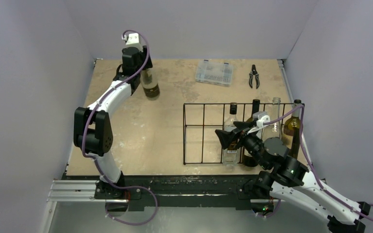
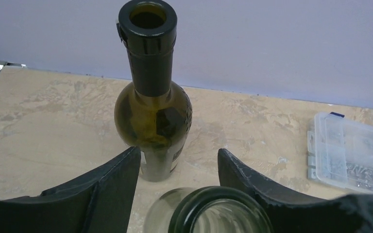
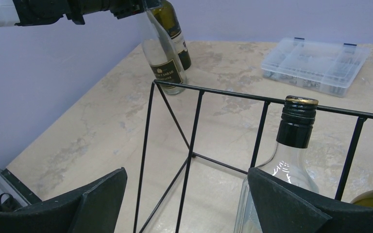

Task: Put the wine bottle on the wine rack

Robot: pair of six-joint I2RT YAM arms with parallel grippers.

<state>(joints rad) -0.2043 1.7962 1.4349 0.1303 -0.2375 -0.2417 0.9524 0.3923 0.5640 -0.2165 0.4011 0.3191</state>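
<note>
A clear greenish wine bottle (image 3: 161, 58) with a dark label stands upright at the table's far left. Its mouth (image 2: 218, 213) lies between the fingers of my left gripper (image 2: 178, 151). The right finger sits against the rim and a gap shows on the left side, so the jaws stand partly closed around the neck. A dark green bottle (image 2: 153, 111) stands just behind it. The black wire wine rack (image 1: 204, 133) sits right of centre with several bottles in its right-hand slots. My right gripper (image 3: 187, 194) hovers open over the rack beside a clear bottle (image 3: 291, 145).
A clear plastic compartment box (image 1: 214, 73) and black pliers (image 1: 254, 76) lie at the back right. The rack's left slots (image 1: 194, 136) hold nothing. Purple walls close in the table on the left, back and right.
</note>
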